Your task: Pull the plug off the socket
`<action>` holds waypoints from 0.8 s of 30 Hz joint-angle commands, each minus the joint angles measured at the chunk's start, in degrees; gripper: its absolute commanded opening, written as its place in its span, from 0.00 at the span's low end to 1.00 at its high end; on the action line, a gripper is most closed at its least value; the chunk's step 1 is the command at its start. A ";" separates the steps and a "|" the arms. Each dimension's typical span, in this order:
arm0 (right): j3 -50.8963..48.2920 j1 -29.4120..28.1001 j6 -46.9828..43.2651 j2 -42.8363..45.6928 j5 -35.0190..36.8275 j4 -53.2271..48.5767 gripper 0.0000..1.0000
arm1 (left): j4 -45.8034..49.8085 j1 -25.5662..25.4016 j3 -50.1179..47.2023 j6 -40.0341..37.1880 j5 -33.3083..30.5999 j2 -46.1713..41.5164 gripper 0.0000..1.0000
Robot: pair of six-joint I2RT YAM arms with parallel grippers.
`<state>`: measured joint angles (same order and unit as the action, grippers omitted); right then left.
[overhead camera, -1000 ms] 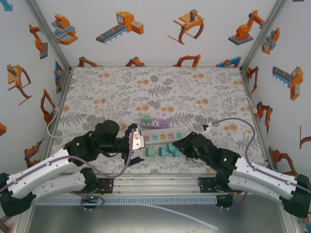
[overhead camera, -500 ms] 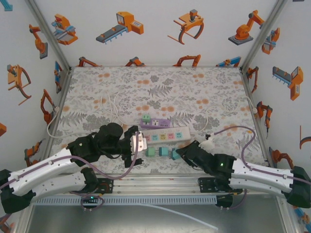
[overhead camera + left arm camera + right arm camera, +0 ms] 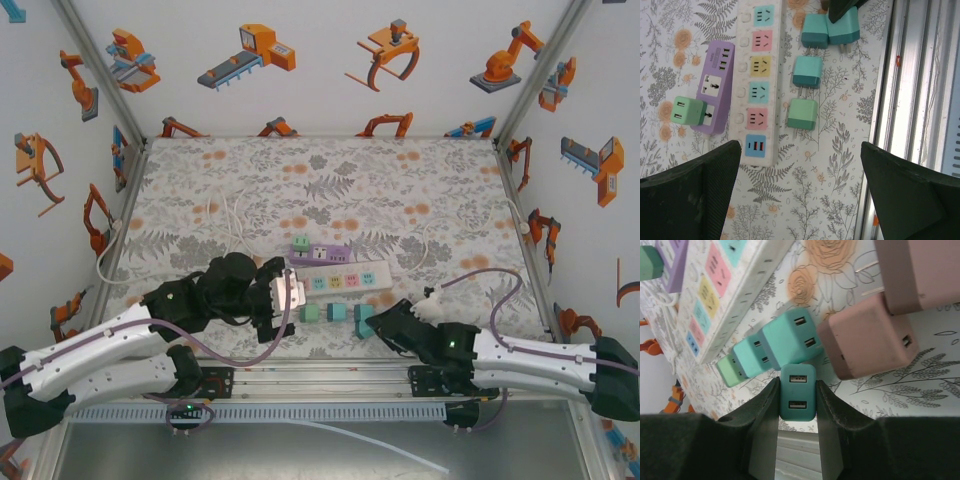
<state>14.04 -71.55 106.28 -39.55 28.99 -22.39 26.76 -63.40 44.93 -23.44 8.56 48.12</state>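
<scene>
Green plug (image 3: pixel 687 111) seated on purple strip (image 3: pixel 717 82); white strip (image 3: pixel 759 80) alongside.

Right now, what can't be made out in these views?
- Right wrist: held teal plug's prongs, hidden behind its body and the right gripper.
- Left wrist: white power strip's far end, cut off by the top edge.
- Left wrist: green plug's prongs, buried in the purple strip.

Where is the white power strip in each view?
Top external: white power strip lies at table centre.
Left wrist: the strip runs vertically, upper left.
Right wrist: the strip slants across the top left.
Shared landmark: purple socket block beside it.
</scene>
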 commanded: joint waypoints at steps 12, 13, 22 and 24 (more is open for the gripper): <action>0.70 -0.63 2.68 2.20 2.89 -7.32 0.50 | -1.57 -0.42 -0.76 -0.30 -0.99 0.40 0.97; 0.85 -0.66 2.61 2.51 2.91 -7.76 0.50 | -1.59 -0.48 -0.88 -0.22 -1.06 0.42 0.97; 3.61 -0.61 0.74 5.43 5.82 -12.48 0.51 | -2.74 -0.50 -1.67 0.32 -2.50 0.06 0.97; 5.69 -0.61 -2.65 5.78 8.07 -13.64 0.51 | -3.43 -0.48 -2.02 0.40 -3.39 -0.19 0.97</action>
<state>16.01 -71.77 107.02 -34.50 31.16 -32.47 25.06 -63.57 43.72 -23.38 6.42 48.51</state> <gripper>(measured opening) 0.505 0.973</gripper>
